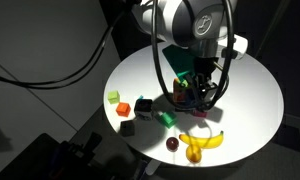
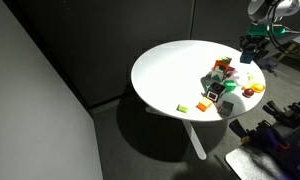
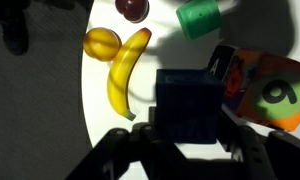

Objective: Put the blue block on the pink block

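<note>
- Because the blue block (image 3: 190, 100) has to end up on top of another cube, the gripper (image 3: 188, 140) takes it from above with one finger on each side, which leaves the underside free to land flat. The jaws look narrowed onto it, though the wrist view is dim.
- The blue block looms larger in the wrist view than the green block (image 3: 198, 18) lying on the table (image 1: 255, 95). This suggests it hangs clear of the surface rather than resting on it.
- It is over the middle of the table, just beside the tall block marked "6" (image 3: 275, 95) and a black cube (image 3: 221, 68) with light marks.
- The pink block can be made out in both exterior views. It lies by the foot of the stacked blocks, but how it and the blue block line up cannot be judged.
- A banana (image 3: 125, 72), an orange fruit (image 3: 101, 43) and a dark red fruit (image 3: 131, 8) lie together close to the table's edge, apart from the stacking spot, so the arm has room.
- No bowl, box or tray shows in any view. Every item lies bare on the table top, so nothing is inside anything.
- In an exterior view a light green cube and an orange cube (image 1: 114, 98) sit toward another stretch of the edge, out of the way.
- The next move probably calls for a slow, straight descent, since a crooked landing could tip the blue block off or knock the "6" block.
</note>
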### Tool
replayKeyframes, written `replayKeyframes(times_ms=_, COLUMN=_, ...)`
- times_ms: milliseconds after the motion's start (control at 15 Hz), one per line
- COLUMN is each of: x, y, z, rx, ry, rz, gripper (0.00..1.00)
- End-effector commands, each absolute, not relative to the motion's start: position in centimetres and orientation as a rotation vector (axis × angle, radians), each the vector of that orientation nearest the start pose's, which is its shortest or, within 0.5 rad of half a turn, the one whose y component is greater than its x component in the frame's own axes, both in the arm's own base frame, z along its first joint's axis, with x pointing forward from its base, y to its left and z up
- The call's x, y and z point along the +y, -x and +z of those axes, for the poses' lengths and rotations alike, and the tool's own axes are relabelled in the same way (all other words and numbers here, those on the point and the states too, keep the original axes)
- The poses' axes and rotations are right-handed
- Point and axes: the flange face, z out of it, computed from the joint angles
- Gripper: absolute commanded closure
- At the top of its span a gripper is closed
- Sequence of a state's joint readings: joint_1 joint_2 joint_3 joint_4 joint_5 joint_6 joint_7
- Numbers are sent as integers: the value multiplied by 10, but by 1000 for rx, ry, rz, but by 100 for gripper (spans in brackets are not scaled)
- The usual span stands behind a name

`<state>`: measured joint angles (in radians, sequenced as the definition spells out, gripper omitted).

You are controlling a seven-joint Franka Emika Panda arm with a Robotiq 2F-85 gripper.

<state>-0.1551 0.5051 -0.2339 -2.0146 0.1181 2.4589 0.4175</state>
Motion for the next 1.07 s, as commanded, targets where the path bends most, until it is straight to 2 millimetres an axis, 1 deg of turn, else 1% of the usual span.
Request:
replayKeyframes(times_ms=0, x=-233, y=-557, z=204, rx=1369, ry=2874, rz=69, gripper=69)
replayKeyframes(times_ms=533, x=-257, y=-561, z=212, rx=1455, ry=2844, rz=57, gripper=69)
replayKeyframes(times_ms=1000, x=-266, y=-574, z=205, rx=1581, ry=2786, rz=89, gripper=69)
